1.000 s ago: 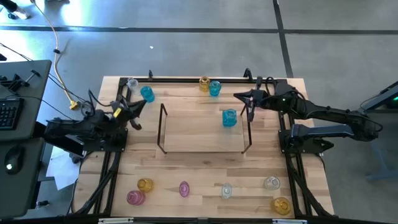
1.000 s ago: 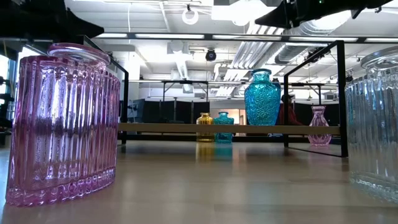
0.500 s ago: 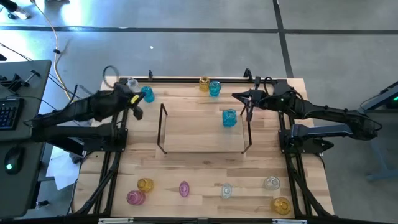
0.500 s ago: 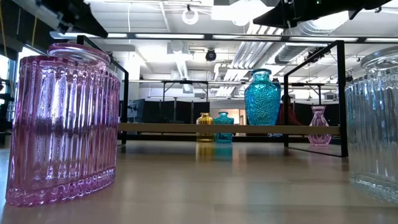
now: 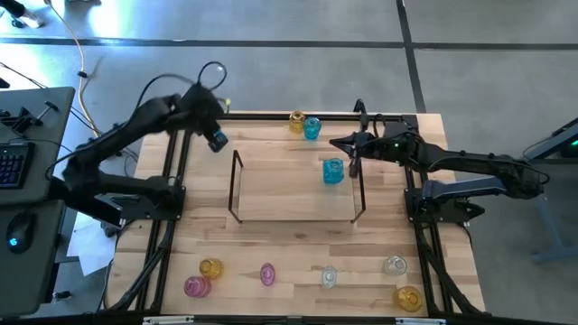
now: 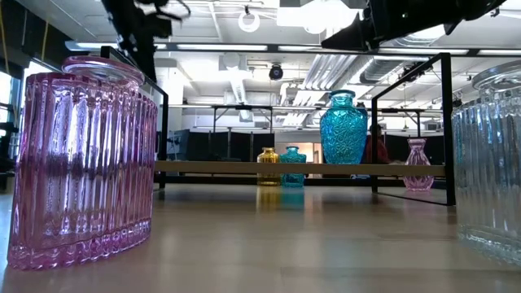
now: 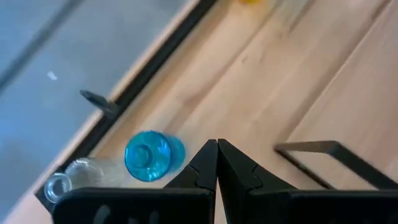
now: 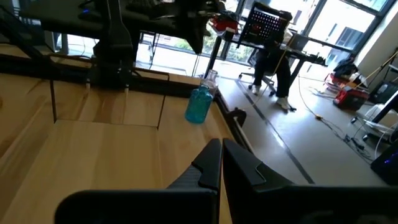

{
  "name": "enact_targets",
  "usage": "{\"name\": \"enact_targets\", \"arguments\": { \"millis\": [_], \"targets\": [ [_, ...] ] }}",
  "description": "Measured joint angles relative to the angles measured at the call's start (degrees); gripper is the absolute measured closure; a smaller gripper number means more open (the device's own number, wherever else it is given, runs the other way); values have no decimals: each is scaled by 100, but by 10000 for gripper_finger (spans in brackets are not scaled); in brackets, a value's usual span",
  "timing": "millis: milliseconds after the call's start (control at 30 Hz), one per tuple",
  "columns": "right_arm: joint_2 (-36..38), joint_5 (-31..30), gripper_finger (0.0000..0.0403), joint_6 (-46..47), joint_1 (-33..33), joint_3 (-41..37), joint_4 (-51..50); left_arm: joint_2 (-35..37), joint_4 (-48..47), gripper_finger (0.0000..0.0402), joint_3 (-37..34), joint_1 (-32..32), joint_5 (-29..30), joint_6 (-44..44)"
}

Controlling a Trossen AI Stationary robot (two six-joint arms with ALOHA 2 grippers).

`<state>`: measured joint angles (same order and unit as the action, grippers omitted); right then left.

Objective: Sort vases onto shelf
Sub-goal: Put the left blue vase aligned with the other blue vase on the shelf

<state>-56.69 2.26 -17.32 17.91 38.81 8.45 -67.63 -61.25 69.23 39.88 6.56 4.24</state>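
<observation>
My left gripper (image 5: 214,132) (image 7: 216,148) is shut and hangs raised over the table's far-left corner, just beside a cyan vase (image 5: 218,142) (image 7: 148,155). That vase stands upright, with a clear vase (image 7: 68,179) next to it. My right gripper (image 5: 342,144) (image 8: 221,148) is shut and hovers by the right wire frame (image 5: 360,185) of the shelf (image 5: 289,194). One cyan vase (image 5: 332,171) (image 6: 343,129) stands on the shelf board. An amber vase (image 5: 296,120) and a cyan one (image 5: 312,127) stand at the far edge.
Along the near edge stand several vases: amber (image 5: 210,268), pink (image 5: 197,287) (image 6: 81,163), pink (image 5: 267,273), clear (image 5: 330,276), clear (image 5: 395,264) and amber (image 5: 408,298). The shelf's left wire frame (image 5: 237,185) stands upright close to my left gripper. A black rail runs along the table's far edge (image 5: 271,115).
My left arm has lifted off its resting pose at the table's left edge and swung up toward the far edge, bringing its gripper above the far-left cyan vase. My right gripper has crept a little toward the table's left. No vase has moved.
</observation>
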Motion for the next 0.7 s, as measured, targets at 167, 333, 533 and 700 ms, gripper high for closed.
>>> {"name": "enact_targets", "arguments": {
  "millis": [167,333,533,700],
  "targets": [
    [-6,-2,403,83,-22,0,-2,-843,-551,400,354,813,-147,284],
    [-6,-26,403,49,-143,0,-17,-1419,-694,373,367,1188,-95,444],
    [-6,-27,403,-64,-195,0,-26,-1865,-658,314,367,1217,-101,790],
    [-6,-28,403,-70,-195,0,-46,-2088,-611,285,367,1224,325,837]
  ]
}}
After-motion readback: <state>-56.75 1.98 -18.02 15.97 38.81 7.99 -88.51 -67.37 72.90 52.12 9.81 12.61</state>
